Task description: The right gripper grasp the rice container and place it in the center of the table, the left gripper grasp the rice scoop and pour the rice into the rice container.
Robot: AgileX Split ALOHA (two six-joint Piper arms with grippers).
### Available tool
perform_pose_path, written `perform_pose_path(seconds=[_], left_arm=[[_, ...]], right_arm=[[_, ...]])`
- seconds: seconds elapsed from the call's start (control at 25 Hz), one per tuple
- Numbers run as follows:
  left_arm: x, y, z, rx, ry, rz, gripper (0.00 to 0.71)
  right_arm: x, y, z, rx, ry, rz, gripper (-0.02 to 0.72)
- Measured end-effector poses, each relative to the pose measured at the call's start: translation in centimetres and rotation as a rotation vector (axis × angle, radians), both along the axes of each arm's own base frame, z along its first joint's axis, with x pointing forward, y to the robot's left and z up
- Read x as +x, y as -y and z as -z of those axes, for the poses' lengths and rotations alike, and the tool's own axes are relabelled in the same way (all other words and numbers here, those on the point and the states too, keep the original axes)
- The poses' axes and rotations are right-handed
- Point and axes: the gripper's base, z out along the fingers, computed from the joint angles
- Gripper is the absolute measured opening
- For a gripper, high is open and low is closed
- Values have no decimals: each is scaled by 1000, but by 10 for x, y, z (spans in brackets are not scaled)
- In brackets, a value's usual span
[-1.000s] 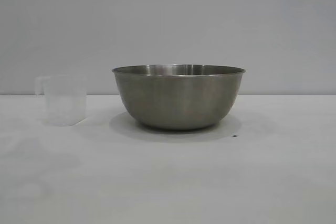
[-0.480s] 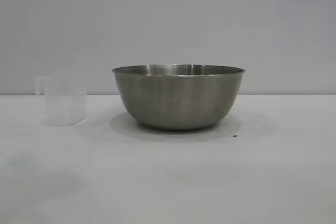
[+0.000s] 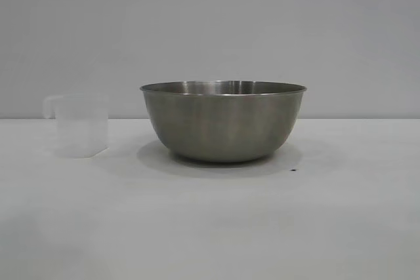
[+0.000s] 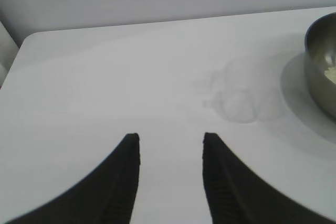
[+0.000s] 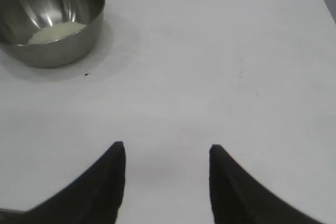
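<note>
The rice container (image 3: pixel 223 122), a round steel bowl, stands in the middle of the white table (image 3: pixel 210 227). Rice (image 5: pixel 56 31) lies in its bottom, as the right wrist view shows. To its left the clear rice scoop (image 3: pixel 80 126) stands upright with its handle pointing left; it shows faintly in the left wrist view as the scoop (image 4: pixel 239 95). My left gripper (image 4: pixel 170 139) hangs open over bare table, a short way back from the scoop. Open too, my right gripper (image 5: pixel 167 147) is well away from the bowl (image 5: pixel 50 17), with nothing between its fingers. Neither gripper shows in the exterior view.
A small dark speck (image 3: pixel 293 169) lies on the table at the bowl's right. The table's corner (image 4: pixel 29 40) and far edge show in the left wrist view. A plain grey wall (image 3: pixel 210 24) stands behind the table.
A faint shadow on the table at the front left has faded away over the last second. Bowl and scoop have not moved.
</note>
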Motion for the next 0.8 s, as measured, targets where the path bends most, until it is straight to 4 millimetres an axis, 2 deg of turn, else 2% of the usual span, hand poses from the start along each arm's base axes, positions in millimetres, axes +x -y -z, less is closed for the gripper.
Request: perform_pose_path(seconds=[0.48, 0.68, 0.72, 0.8], left_arm=[[-44, 0, -4, -20, 40, 9, 292], [-63, -2, -21, 17, 57, 6, 292], [-66, -2, -23, 24, 53, 4, 233], [-69, -3, -25, 22, 34, 0, 238]], right_arm=[[0, 0, 0, 0, 0, 0, 315], [0, 0, 0, 0, 0, 0, 315], [0, 0, 0, 0, 0, 0, 315], [0, 0, 0, 0, 0, 0, 315]])
